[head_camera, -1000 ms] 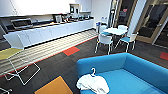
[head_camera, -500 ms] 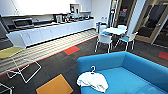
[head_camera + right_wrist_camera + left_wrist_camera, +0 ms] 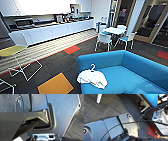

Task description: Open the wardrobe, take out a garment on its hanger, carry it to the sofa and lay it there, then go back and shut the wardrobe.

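The bright blue sofa (image 3: 130,75) takes up the lower right of the head view, its padded back curving round the seat. The garment (image 3: 92,78), a white T-shirt, lies crumpled on the seat near the sofa's left end. The hanger (image 3: 92,67) is still in it, its white hook sticking up against the sofa back. Nothing touches the garment. In the left wrist view a strip of the blue sofa (image 3: 151,99) appears above dark carpet and parts of my own base.
A yellow chair (image 3: 12,51) on white wire legs stands at the left. An orange carpet tile (image 3: 55,85) lies before the sofa. A white table (image 3: 113,31) with white-and-teal chairs stands behind it. A long white kitchen counter (image 3: 50,32) lines the far wall.
The whole head picture has drawn in slightly toward its middle, so the camera has moved. The garment lies on the sofa as before.
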### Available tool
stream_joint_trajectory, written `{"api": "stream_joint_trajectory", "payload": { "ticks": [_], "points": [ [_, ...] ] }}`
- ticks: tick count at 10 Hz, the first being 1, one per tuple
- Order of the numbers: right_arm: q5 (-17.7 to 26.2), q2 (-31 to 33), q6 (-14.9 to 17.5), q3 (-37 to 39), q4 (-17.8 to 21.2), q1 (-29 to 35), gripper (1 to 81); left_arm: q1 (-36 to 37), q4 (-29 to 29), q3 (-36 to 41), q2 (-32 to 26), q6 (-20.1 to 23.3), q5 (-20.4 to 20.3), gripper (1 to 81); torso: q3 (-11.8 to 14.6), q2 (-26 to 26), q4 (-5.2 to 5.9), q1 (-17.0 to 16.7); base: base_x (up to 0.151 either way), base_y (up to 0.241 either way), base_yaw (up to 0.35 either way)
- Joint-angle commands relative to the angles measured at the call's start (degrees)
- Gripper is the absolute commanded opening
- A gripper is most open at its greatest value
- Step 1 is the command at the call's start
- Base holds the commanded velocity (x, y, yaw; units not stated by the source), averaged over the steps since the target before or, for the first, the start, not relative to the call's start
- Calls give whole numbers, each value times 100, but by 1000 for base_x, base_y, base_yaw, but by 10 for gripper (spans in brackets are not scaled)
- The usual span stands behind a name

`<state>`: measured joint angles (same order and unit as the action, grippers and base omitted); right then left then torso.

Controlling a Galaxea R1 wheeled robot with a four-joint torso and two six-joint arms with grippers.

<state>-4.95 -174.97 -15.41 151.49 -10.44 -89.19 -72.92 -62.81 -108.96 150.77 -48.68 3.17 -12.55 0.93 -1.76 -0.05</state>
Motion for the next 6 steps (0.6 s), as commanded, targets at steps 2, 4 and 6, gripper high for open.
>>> {"api": "stream_joint_trajectory", "payload": {
  "ticks": [2, 4, 6],
  "points": [
    [328, -76, 38, -51, -55, 89, 811, 265, -91, 129, -100, 25, 105, 811, 0, 0, 0, 5, -102, 0, 0],
    [328, -76, 38, -51, -55, 89, 811, 248, -127, 129, -108, 25, 105, 811, 2, 2, 0, 5, -78, 0, 0],
    [328, -76, 38, -51, -55, 89, 811, 239, -161, 129, -108, 25, 105, 811, 2, 4, 0, 5, -35, 0, 0]
  ]
}}
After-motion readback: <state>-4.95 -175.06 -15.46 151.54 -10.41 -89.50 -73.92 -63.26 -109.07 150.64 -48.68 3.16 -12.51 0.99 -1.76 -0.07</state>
